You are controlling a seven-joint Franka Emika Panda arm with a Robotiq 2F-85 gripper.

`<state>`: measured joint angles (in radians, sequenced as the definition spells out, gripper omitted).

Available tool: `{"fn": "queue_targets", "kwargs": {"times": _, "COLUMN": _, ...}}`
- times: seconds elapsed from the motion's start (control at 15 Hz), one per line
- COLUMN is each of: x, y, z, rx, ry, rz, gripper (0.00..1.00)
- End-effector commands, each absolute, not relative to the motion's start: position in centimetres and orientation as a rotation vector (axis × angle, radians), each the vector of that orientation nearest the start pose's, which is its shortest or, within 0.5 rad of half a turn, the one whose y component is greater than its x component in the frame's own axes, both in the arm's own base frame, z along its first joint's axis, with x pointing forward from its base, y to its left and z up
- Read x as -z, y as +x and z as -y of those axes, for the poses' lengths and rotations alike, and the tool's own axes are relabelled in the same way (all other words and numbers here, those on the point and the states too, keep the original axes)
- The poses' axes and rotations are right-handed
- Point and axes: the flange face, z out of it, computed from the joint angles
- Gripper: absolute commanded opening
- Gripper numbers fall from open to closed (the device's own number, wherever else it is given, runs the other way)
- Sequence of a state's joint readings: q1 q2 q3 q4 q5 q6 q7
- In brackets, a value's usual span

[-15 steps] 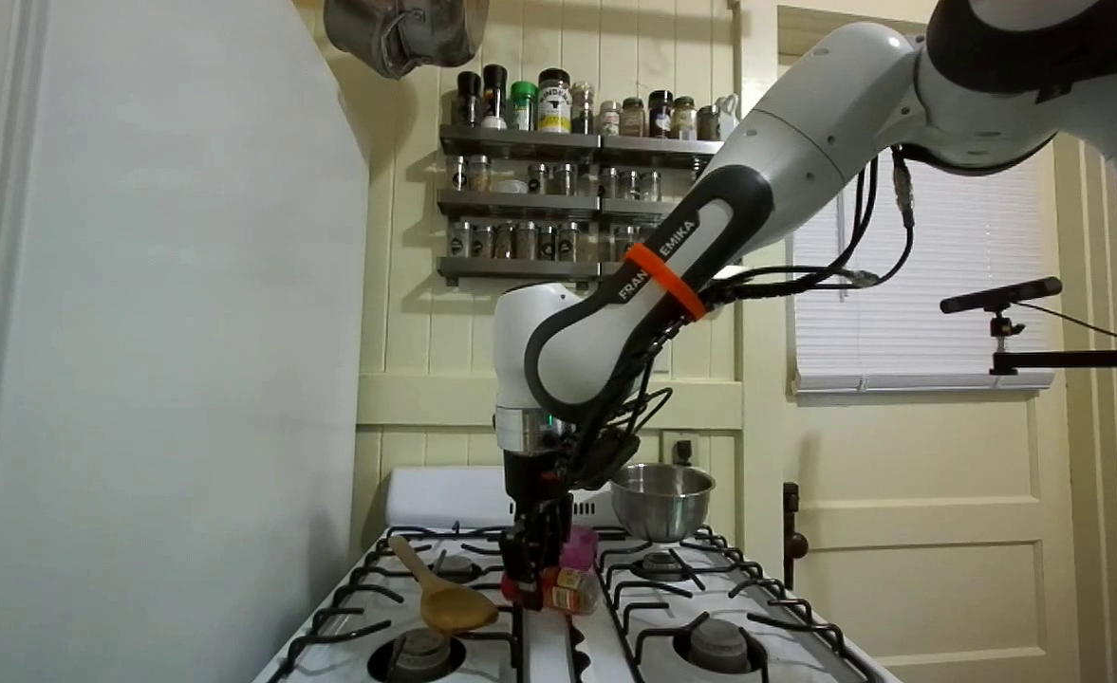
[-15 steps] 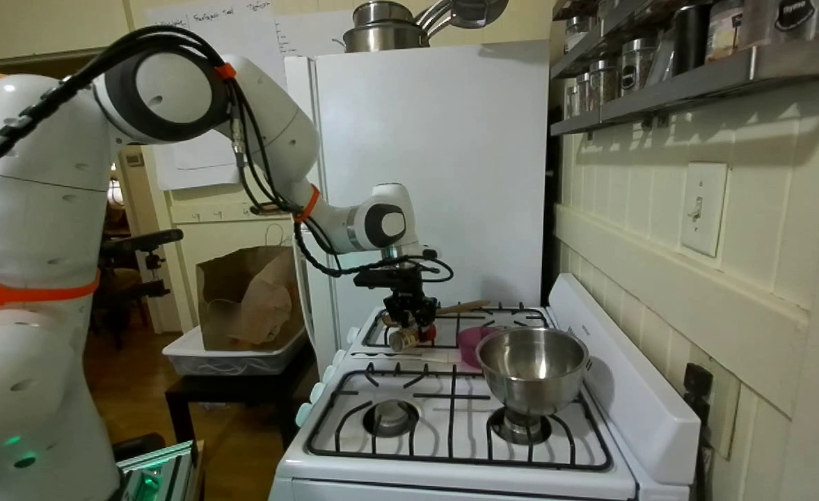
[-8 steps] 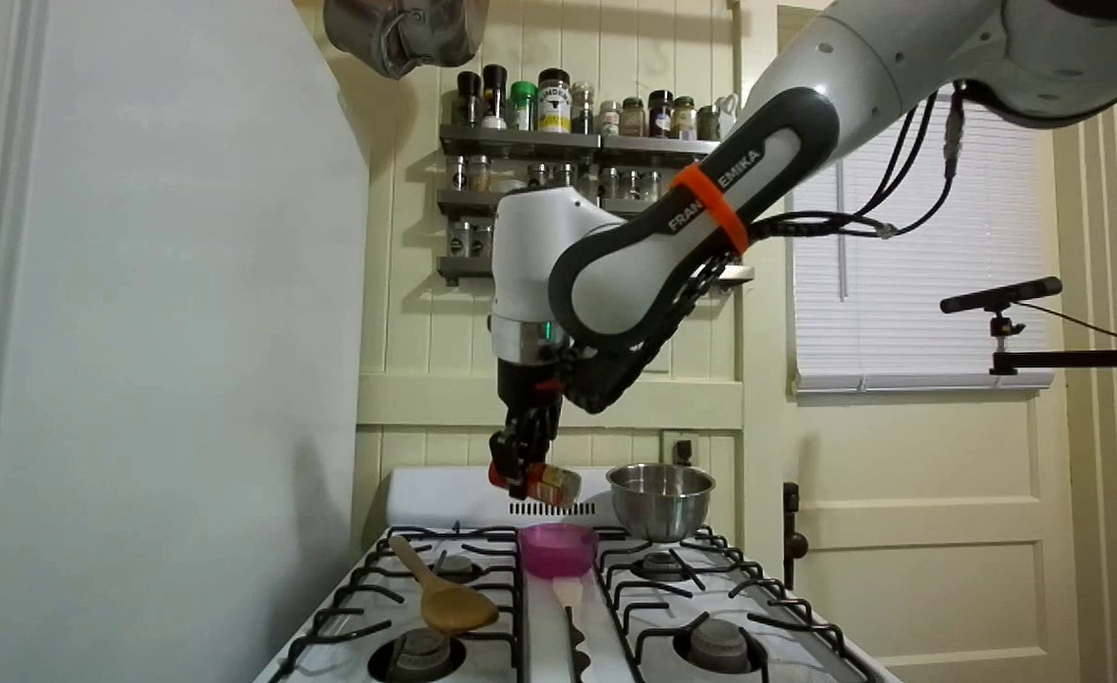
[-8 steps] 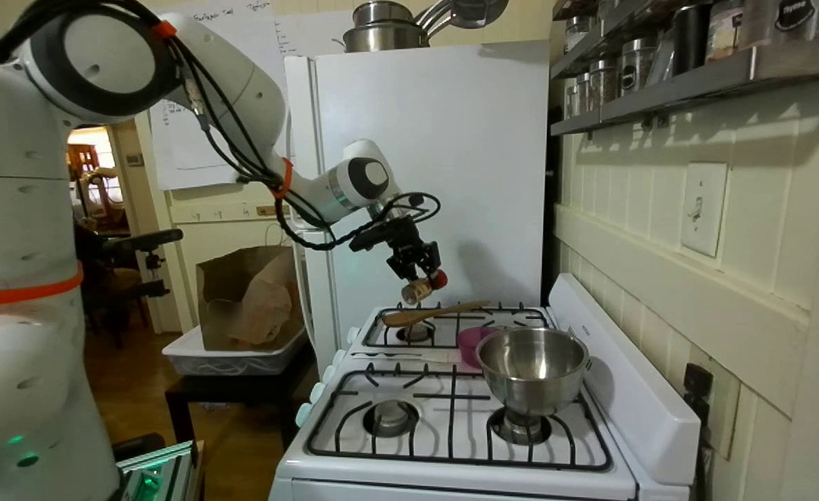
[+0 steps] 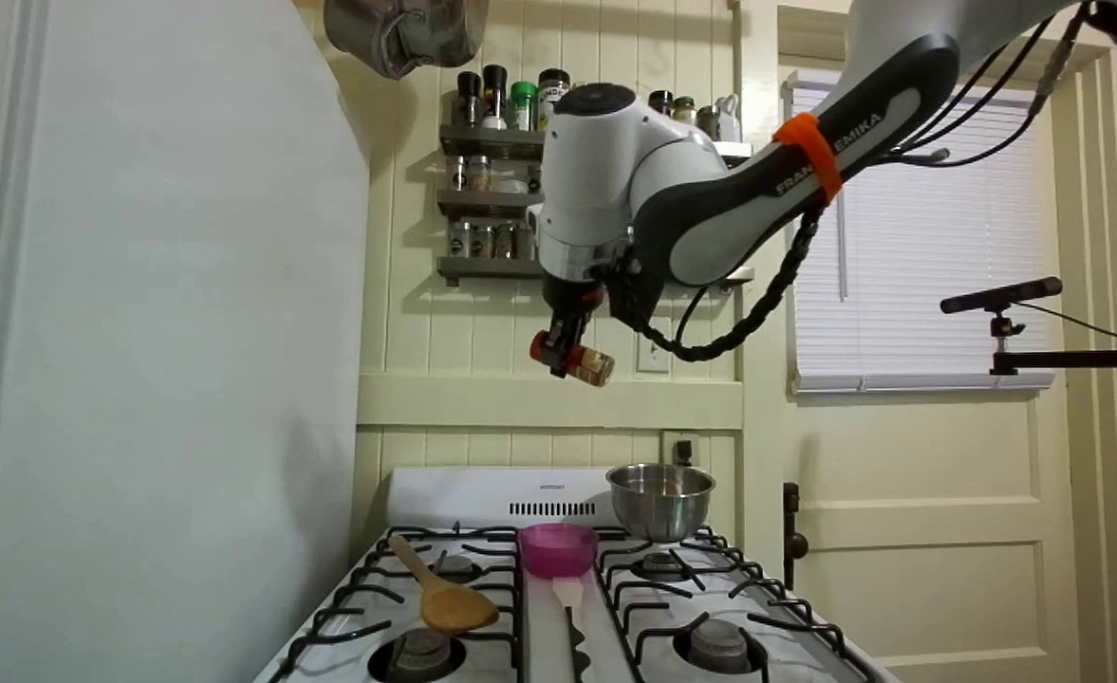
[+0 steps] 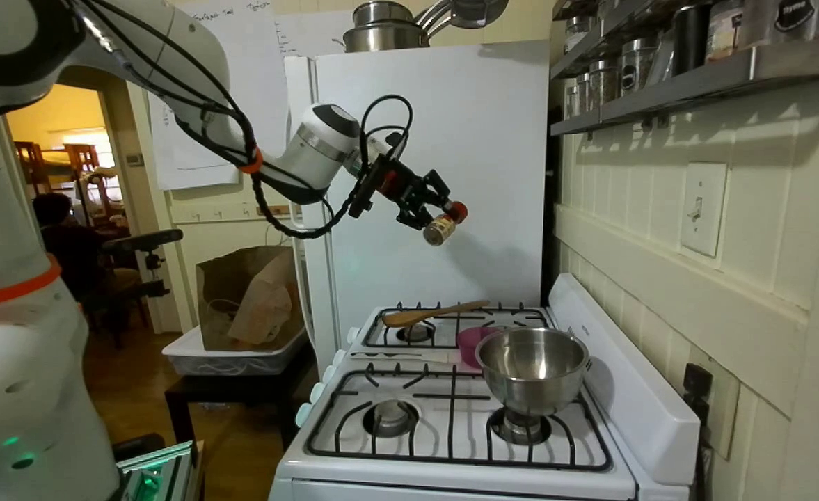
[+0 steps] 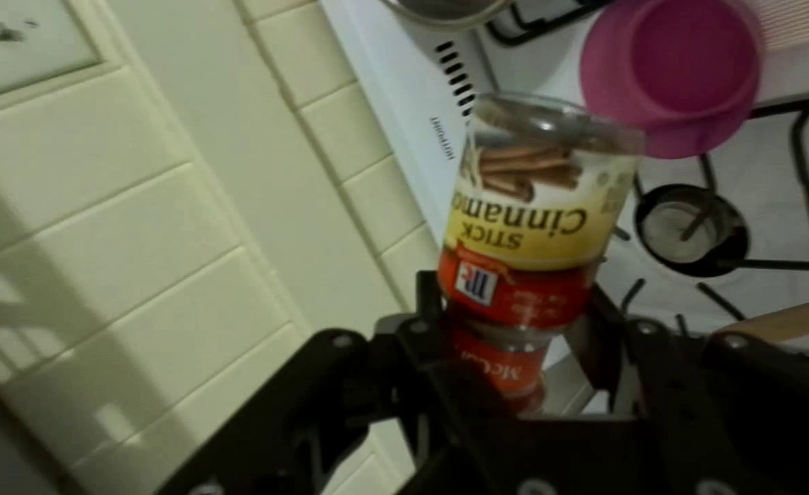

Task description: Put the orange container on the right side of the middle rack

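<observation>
The orange container is a small spice jar (image 5: pixel 590 365) with an orange-red cap and a cinnamon label. My gripper (image 7: pixel 514 295) is shut on it near the cap end, and the jar's clear base points away from the palm in the wrist view. In both exterior views the jar (image 6: pixel 441 229) hangs tilted in the air, high over the stove and below the shelves. The middle rack (image 5: pixel 488 203) is a dark ledge holding small jars; my arm hides its right side in that exterior view. A stretch of the middle rack (image 6: pixel 614 36) also shows at the top right in an exterior view.
The lower rack (image 5: pixel 490 268) and upper rack (image 5: pixel 492 142) carry rows of jars. On the stove are a pink cup (image 5: pixel 558 552), a steel bowl (image 5: pixel 660 503), a wooden spoon (image 5: pixel 456 607) and a pale brush (image 5: pixel 567 594). A white fridge (image 6: pixel 437 153) stands beside the stove.
My gripper has lifted the jar from low over the stove to well above it and tilted toward the wall. The cup and bowl have stayed put.
</observation>
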<state>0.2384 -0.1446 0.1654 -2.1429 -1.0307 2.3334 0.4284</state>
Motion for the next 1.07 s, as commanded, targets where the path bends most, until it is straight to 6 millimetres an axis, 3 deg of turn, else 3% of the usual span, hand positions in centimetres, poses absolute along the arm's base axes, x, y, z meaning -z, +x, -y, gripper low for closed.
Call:
{"fn": "queue_targets", "kwargs": {"times": 0.0, "x": -53.7, "y": 47.3, "z": -17.4, "rx": -0.919, "ry": 2.092, "rz": -0.582, "gripper": 0.22}}
{"fn": "queue_targets", "kwargs": {"times": 0.4, "x": -59.4, "y": 43.5, "z": -12.8, "rx": -1.131, "ry": 1.855, "rz": -0.346, "gripper": 0.22}}
{"fn": "queue_targets", "kwargs": {"times": 0.47, "x": -58.8, "y": 45.8, "z": -14.0, "rx": -1.081, "ry": 1.925, "rz": -0.421, "gripper": 0.22}}
{"fn": "queue_targets", "kwargs": {"times": 0.53, "x": -59.4, "y": 45.3, "z": -13.6, "rx": -1.093, "ry": 1.914, "rz": -0.404, "gripper": 0.47}}
{"fn": "queue_targets", "kwargs": {"times": 0.87, "x": -58.7, "y": 45.8, "z": -13.8, "rx": -1.077, "ry": 1.921, "rz": -0.421, "gripper": 0.47}}
{"fn": "queue_targets", "kwargs": {"times": 0.93, "x": -58.3, "y": 45.8, "z": -13.4, "rx": -1.079, "ry": 1.888, "rz": -0.398, "gripper": 0.22}}
{"fn": "queue_targets", "kwargs": {"times": 1.0, "x": -58.4, "y": 45.9, "z": -12.8, "rx": -1.092, "ry": 1.889, "rz": -0.376, "gripper": 0.22}}
